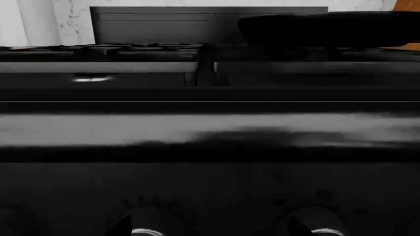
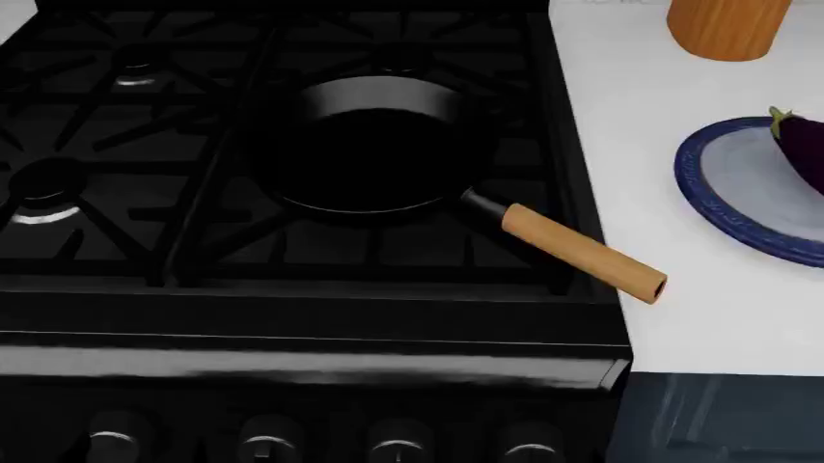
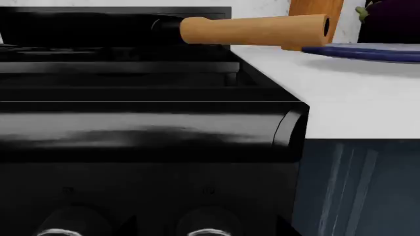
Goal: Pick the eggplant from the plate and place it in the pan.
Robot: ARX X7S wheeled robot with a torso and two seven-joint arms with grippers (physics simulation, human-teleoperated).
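Not started yet: my arms are low in front of the stove.

I cannot see my jaws. Near me is the stove (image 2: 309,328), then the pan (image 2: 373,154). Farther right, the eggplant (image 2: 805,145) lies on the plate (image 2: 721,198) on the desk (image 2: 631,116). Next, my right arm must reach there.

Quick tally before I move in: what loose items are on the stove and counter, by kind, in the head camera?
Pan, on the stove: 1
Eggplant, on the plate, cut off by the picture's edge: 1
Plate, on the counter: 1
Wooden block, behind the plate: 1
Total: 4
Neither claw is in view.
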